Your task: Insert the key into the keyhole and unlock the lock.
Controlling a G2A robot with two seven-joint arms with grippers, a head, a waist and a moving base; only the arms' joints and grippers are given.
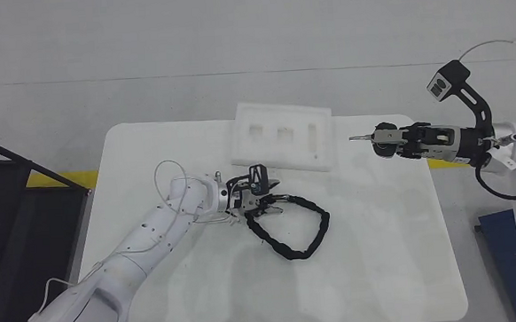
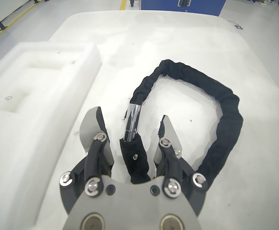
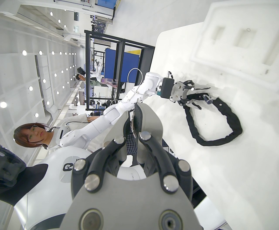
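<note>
A black fabric-sleeved chain lock (image 1: pixel 300 237) lies looped on the white table (image 1: pixel 388 251). Its chrome cylinder end (image 2: pixel 132 119) points away from my left gripper (image 2: pixel 131 125), which stands open with one finger on either side of the cylinder, not touching it. The same gripper (image 1: pixel 262 193) sits at the loop's far-left end. My right gripper (image 1: pixel 377 141) hovers above the table's right side, shut on a small metal key (image 1: pixel 360 138) whose tip points toward the foam tray. From the right wrist, the lock's keyhole end (image 3: pixel 208 100) faces outward beyond the left gripper (image 3: pixel 197 93).
A white foam tray (image 1: pixel 283 140) with rectangular recesses lies at the table's far edge, just beyond the lock. Bare table stretches between the two grippers and toward the front edge. A black frame stands off the table's left side.
</note>
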